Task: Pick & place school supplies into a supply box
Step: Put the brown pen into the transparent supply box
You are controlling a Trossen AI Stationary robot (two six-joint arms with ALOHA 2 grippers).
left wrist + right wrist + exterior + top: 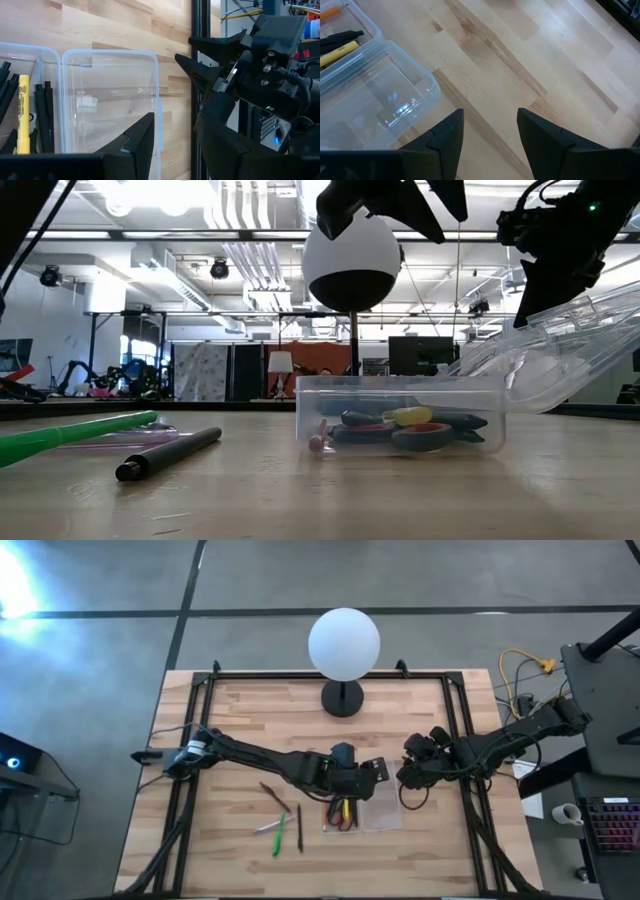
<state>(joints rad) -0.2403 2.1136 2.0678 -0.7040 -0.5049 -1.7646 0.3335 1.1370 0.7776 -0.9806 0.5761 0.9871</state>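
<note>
Both grippers spread, left above supply box, right beside it, touching nothing.

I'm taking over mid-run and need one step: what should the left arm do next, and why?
Probably swing the left gripper, open and empty above the supply box, toward the green pen. It lies on the table beside the dark pencils, outside the box. The right gripper waits beside the box.

Wooden table, black frame.
On it: globe lamp, open supply box, green pen, pale pen, two dark pencils.
</note>
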